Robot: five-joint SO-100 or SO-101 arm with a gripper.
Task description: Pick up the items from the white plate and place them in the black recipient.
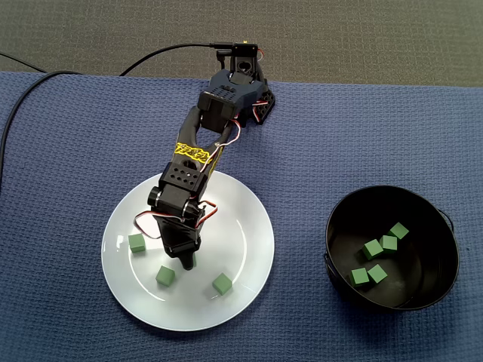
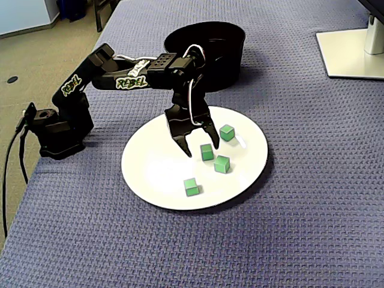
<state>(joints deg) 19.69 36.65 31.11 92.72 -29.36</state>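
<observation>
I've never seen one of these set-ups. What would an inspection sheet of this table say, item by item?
Surface: blue woven cloth covers the table.
Job's things: white plate carries four green cubes; black bowl holds several more cubes.
Clutter: nothing seen.
Grippers: end effector open, jaws spread low over the plate, one cube close by them; contact cannot be told.
Cables: black cable leaves the arm's base towards the left in a fixed view; thin wires loop along the arm.
Surroundings: grey floor beyond the cloth; pale stand base at the table's far corner.
</observation>
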